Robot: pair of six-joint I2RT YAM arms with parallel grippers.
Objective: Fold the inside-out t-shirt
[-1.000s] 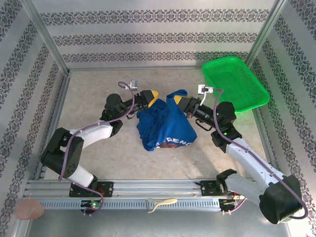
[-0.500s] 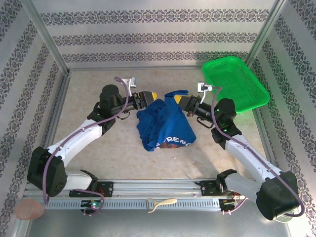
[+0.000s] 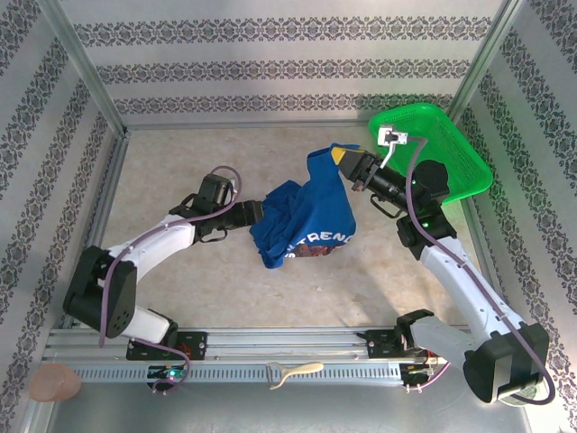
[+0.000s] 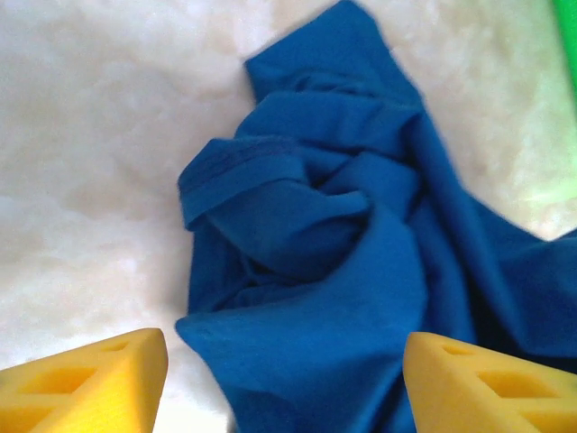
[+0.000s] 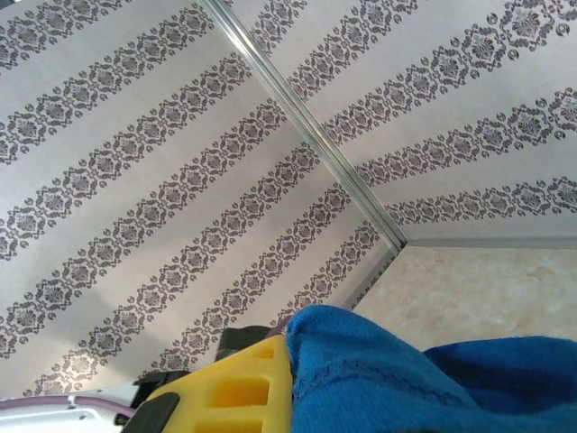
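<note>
Blue t-shirt (image 3: 302, 221) bunched mid-worktop (image 3: 180, 162), one edge pulled up toward far right. Right end effector (image 3: 344, 159) clamped tight on that raised edge, close to green basket (image 3: 433, 153). Left end effector (image 3: 257, 212) spread wide, gripping nothing, low at shirt's left side, crumpled fabric ahead between yellow fingers (image 4: 81, 379). White lettering (image 3: 315, 240) on near side.

One blue t-shirt (image 3: 302, 221), one green mesh basket (image 3: 451, 135), and two end effectors: left end effector (image 4: 286, 347), right end effector (image 3: 341, 157).

soft matt cloth t-shirt (image 3: 306, 216), glossy plastic basket (image 3: 462, 135)
</note>
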